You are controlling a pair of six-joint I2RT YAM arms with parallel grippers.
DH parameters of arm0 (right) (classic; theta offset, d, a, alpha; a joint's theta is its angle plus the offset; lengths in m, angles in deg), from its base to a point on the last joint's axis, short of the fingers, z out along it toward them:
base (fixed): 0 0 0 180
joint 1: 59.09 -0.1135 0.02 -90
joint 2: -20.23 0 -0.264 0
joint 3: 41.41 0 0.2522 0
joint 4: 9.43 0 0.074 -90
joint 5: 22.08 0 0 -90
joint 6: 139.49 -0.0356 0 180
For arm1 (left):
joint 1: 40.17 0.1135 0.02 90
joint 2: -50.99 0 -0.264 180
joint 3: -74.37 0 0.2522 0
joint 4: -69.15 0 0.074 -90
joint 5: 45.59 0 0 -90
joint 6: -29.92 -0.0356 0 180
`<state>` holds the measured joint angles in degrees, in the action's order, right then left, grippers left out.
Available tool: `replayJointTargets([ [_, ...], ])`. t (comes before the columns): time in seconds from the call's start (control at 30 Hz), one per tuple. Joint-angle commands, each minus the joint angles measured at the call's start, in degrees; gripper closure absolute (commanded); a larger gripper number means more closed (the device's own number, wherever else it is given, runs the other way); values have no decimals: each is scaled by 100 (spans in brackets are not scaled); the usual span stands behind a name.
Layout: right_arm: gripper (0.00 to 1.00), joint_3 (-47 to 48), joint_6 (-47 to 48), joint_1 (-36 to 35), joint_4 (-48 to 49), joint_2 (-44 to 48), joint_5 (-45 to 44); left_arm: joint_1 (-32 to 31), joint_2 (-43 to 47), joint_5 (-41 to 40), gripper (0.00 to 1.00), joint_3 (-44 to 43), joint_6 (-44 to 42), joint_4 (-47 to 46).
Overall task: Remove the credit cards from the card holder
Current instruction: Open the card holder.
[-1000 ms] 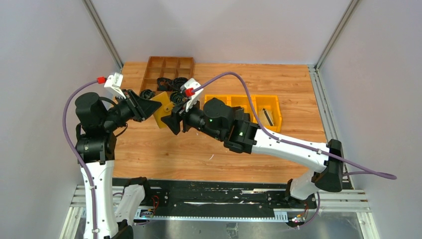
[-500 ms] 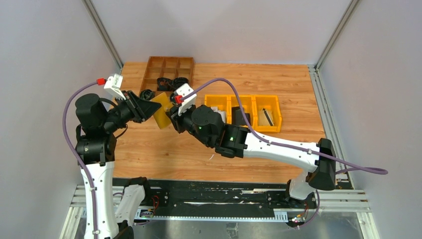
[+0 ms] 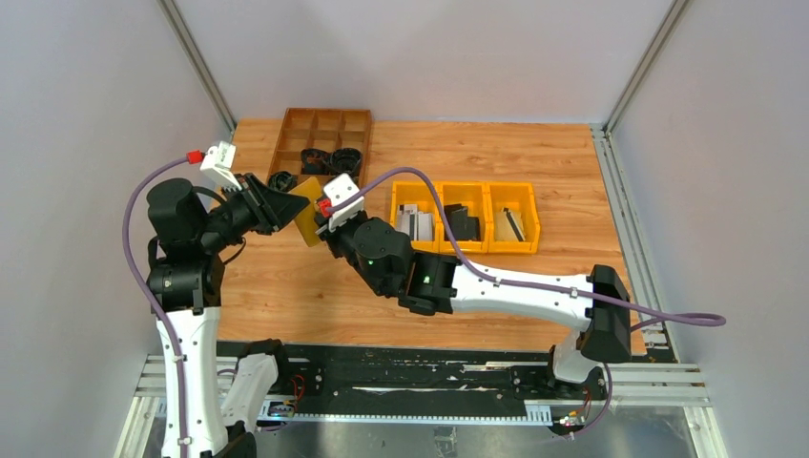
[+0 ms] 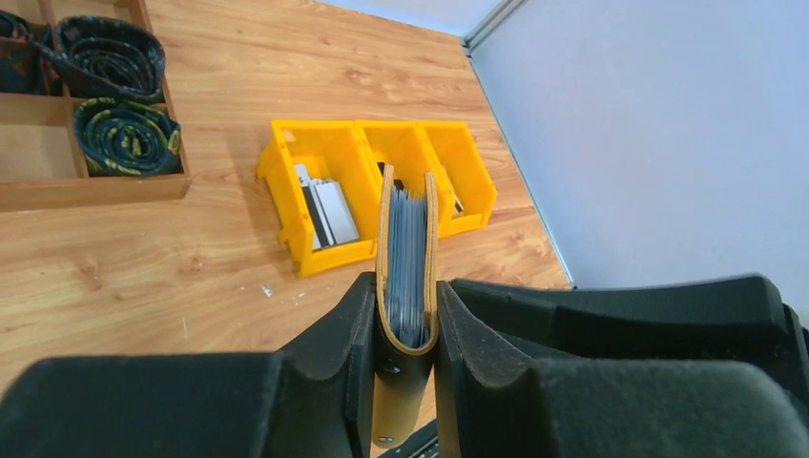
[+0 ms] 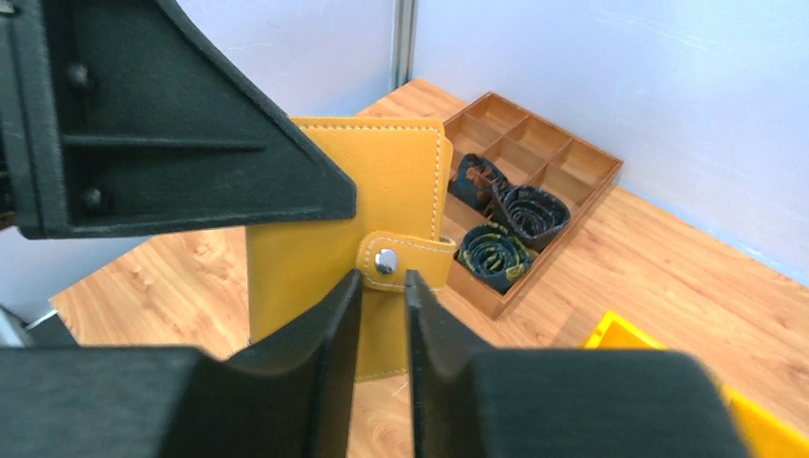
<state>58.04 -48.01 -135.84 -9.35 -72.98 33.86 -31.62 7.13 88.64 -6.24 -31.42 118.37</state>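
**2 grippers on 1 snapped-shut wallet**

From the top external camera, the card holder [image 3: 307, 212] hangs above the wooden table [image 3: 534, 153], near its left rear. The left gripper [image 3: 301, 204] grips it from the left and the right gripper [image 3: 327, 232] noses in from the right. 3 joined yellow bins [image 3: 466, 246] sit well apart to the right.

The left wrist view looks along the open edge: 2 mustard covers, stitched and leather-like, sandwich a stack of pale blue sleeves [image 4: 408, 239]. The left fingers [image 4: 355, 320] are clamped on both covers near the spine. A brown compartment tray [image 4: 95, 186] holding rolled ties [image 4: 124, 134] lies on the table below.

The right wrist view shows the flat outer cover [image 5: 382, 181], with a short strap [image 5: 420, 258] fastened by a round metal stud [image 5: 386, 260]. The right fingers [image 5: 343, 315] stand almost together, with a slim gap and nothing between them, their tips just below the stud. I cannot tell whether they touch it.

The wallet is probably light, with soft, pliable covers stiffened by its contents. The strap's free end looks like the place to pinch and peel, since the smooth stud offers little grip. The glossy sleeves may be slippery.
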Motion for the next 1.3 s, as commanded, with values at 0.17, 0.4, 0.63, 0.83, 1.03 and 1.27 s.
replayJointTargets([
  [0.17, 99, -216, 657, -15, 1457, -3, -832, -24, -59, 640, 100, 128, 140, 239],
  [0.4, 100, -231, 404, 79, 1223, 92, -769, -29, -69, 667, 100, 32, -2, 408],
  [0.63, 100, -790, -497, 400, 929, 635, -612, -29, -74, 764, 100, -254, -109, 470],
  [0.83, 100, -1090, -662, 516, 852, 974, -507, -25, -36, 801, 100, -435, -177, 502],
  [1.03, 47, -926, -1852, 1036, -312, 1325, 922, -29, 23, 1191, 100, -574, -278, 256],
  [1.27, 23, -2039, -3948, 2103, 283, 2119, 3584, -29, 81, 1769, 100, -624, -93, -440],
])
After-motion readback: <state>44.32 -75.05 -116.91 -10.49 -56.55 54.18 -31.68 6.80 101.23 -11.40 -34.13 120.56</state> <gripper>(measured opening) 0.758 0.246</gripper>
